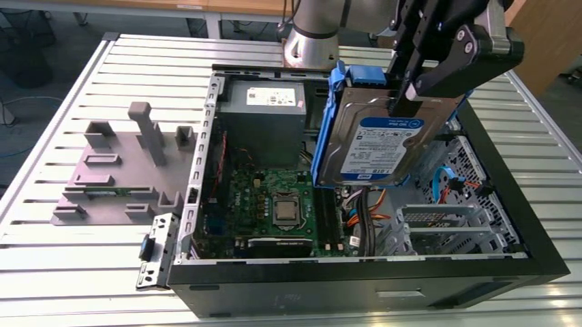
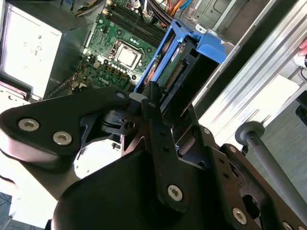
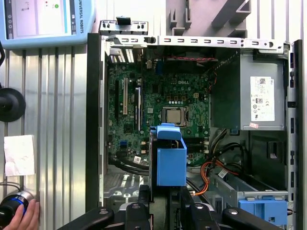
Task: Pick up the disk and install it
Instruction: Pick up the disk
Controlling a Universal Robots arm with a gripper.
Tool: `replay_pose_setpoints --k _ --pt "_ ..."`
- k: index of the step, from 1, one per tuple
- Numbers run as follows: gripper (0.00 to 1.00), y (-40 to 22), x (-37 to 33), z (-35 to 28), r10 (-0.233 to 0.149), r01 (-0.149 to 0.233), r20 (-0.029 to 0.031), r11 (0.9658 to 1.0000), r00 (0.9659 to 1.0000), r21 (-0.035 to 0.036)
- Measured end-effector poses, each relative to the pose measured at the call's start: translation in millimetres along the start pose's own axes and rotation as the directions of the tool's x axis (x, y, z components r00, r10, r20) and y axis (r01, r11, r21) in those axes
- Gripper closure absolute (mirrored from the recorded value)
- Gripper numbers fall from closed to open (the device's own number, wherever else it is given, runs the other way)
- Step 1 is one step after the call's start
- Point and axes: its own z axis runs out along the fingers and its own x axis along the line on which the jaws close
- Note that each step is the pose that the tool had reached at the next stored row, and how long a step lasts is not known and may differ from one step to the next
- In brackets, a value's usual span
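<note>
The disk is a silver-grey drive with a white-and-blue label and blue plastic side rails. It hangs upright and slightly tilted above the open computer case, over the case's middle. My gripper is shut on the disk's upper end from above. In the second wrist view the black fingers clamp the disk with its blue rail beyond them. In the first wrist view the disk's blue rail end sticks out past my gripper, above the motherboard.
The case holds a power supply, orange cables and a drive cage with a blue clip. A grey fixture plate lies at the exterior view's left. A teach pendant, paper and a person's hand lie beside the case.
</note>
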Motion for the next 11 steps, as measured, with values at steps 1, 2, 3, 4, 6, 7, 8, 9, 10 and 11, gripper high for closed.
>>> replay_pose_setpoints --k 1,2,3,4,6,7,8,9,10,11 --pt "0.65 0.0 0.0 0.0 0.000 0.000 0.0000 1.0000 1.0000 0.0000" --pt "0.65 0.0 0.0 0.0 0.000 0.000 0.0001 1.0000 1.0000 0.0000" --pt "0.65 0.0 0.0 0.0 0.000 0.000 0.0001 1.0000 1.0000 0.0000" --pt "0.65 0.0 0.0 -0.1 0.000 0.000 0.0001 1.0000 1.0000 0.0000" --pt "0.65 0.0 0.0 -0.1 0.000 0.000 0.0000 1.0000 1.0000 0.0000" --pt "0.65 -0.2 0.0 -0.1 0.000 0.000 0.0000 1.0000 1.0000 0.0000" --pt "0.65 -0.9 0.0 -0.2 0.000 0.000 0.0000 1.0000 1.0000 0.0000" --pt "0.65 -2.0 0.0 -0.2 0.000 0.000 0.0001 1.0000 1.0000 0.0000" --pt "0.65 -3.7 0.0 -0.2 0.000 0.000 0.0000 1.0000 1.0000 0.0000" --pt "0.65 -5.7 -0.1 -0.3 0.000 0.000 0.0000 1.0000 1.0000 0.0000"
